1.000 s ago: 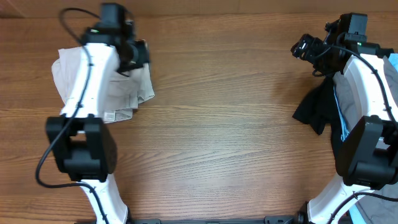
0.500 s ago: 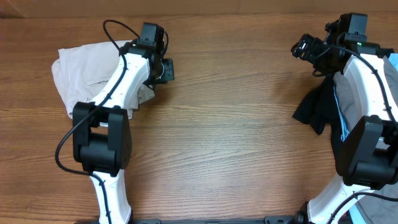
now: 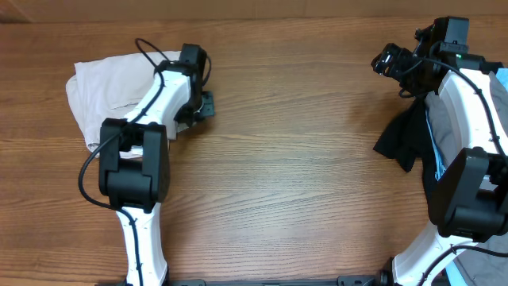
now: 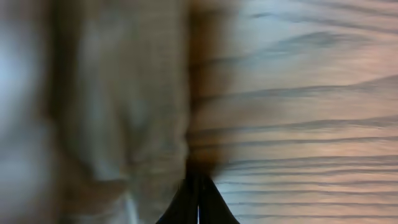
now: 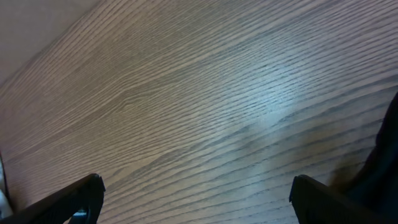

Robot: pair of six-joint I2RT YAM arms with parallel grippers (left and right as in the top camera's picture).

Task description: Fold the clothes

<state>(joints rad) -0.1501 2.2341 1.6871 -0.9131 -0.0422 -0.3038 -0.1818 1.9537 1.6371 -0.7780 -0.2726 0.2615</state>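
The beige shorts (image 3: 103,79) lie bunched and roughly folded at the far left of the table. My left arm reaches across them, and my left gripper (image 3: 204,106) sits at their right edge, low over the table. In the blurred left wrist view the shorts (image 4: 93,112) fill the left half, and the two dark fingertips (image 4: 199,202) are pressed together right at the cloth's edge, with nothing visible between them. My right gripper (image 3: 387,59) hovers open and empty at the far right; its fingers (image 5: 78,199) are spread wide over bare wood.
A black garment (image 3: 403,135) with a blue-edged piece (image 3: 433,147) beside it lies at the right edge under my right arm, and also shows in the right wrist view (image 5: 385,162). Brown wooden table (image 3: 286,159) lies between the arms.
My left arm swung from over the shorts to their right edge, then drew slightly back toward me. The shorts' lower right part has shifted a little. The right arm has not moved.
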